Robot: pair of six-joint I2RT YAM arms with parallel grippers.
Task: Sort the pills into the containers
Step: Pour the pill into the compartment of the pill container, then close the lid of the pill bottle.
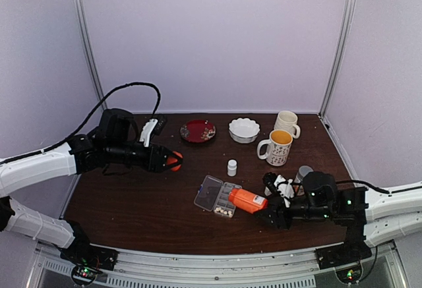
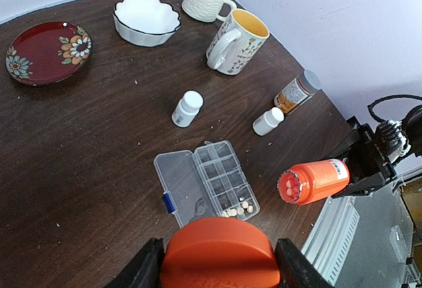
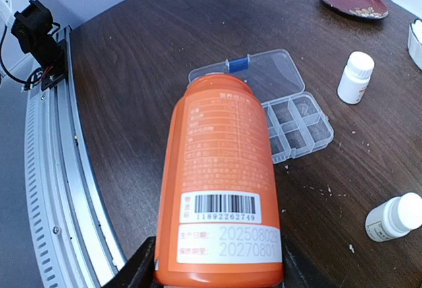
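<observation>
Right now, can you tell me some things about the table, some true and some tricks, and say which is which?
1. The left gripper holds an orange cap. True.
2. The bottle stands upright on the table. False: the right gripper holds it on its side, with its mouth open.
3. The box has its lid shut. False: the lid lies open beside the cells.
4. A few pills lie in the box. True.
</observation>
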